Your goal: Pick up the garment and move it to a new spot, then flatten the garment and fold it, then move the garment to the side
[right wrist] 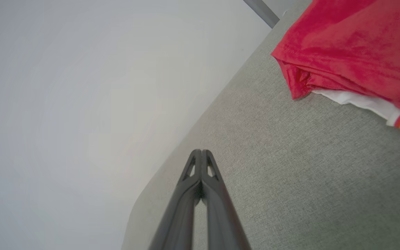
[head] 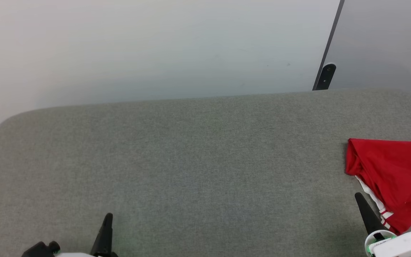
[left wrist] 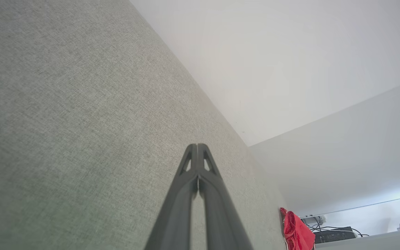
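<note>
I'm keeping my right gripper (right wrist: 201, 151) pinched tight, its two long dark tapered fingers meeting at the tips and gripping nothing. My left gripper (left wrist: 198, 146) is doing the same, fingers pressed together and empty. Both are pointing across the grey woven fabric surface (head: 205, 160), which is rounding off at its corners. The soft red jersey garment (head: 391, 171) is lying bunched at the surface's far right, near the right gripper's tip but apart from it and well apart from the left gripper. White cloth with red-striped trim is peeking from under its red folds. The frame edge is cutting off its black, white-outlined lettering, so I can't read it.
</note>
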Motion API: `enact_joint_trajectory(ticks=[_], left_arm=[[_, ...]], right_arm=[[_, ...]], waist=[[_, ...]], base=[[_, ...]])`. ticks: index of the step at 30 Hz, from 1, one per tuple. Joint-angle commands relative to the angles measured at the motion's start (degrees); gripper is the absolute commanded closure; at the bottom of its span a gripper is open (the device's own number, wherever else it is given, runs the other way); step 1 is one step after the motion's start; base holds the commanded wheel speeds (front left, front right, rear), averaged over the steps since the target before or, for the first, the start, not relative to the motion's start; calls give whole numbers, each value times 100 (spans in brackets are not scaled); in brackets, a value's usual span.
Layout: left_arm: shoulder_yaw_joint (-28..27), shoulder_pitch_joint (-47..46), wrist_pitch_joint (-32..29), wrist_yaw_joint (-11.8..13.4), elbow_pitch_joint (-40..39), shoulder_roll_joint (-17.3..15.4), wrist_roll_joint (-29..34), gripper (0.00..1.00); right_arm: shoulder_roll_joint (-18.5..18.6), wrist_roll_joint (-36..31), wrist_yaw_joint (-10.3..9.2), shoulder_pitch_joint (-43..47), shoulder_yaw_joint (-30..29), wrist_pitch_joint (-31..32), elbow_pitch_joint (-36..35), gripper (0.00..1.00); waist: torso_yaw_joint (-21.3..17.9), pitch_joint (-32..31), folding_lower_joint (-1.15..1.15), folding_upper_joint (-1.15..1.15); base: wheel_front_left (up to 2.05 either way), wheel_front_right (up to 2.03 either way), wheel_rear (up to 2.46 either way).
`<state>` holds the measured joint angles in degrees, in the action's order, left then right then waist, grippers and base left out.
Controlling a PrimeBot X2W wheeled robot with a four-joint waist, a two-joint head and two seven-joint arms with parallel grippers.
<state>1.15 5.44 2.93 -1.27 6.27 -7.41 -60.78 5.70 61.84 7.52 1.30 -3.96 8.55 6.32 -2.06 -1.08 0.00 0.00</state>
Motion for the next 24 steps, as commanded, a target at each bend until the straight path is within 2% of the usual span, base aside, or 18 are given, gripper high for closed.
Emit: enact_joint_trajectory(ticks=[1,24], left_arm=[[-48,-154,-35,-58,-13,-2,-191,100],[-234,-557,-314,-292,291,102,-1422,100]], right_arm=[[-5,199,-2,-175,-45,-48,-10,100],[-116,1305,-3,-412,-132,-108,294,100]], waist=[[6,4,0,0],[70,43,0,0]], base=[[0,0,0],[0,0,0]])
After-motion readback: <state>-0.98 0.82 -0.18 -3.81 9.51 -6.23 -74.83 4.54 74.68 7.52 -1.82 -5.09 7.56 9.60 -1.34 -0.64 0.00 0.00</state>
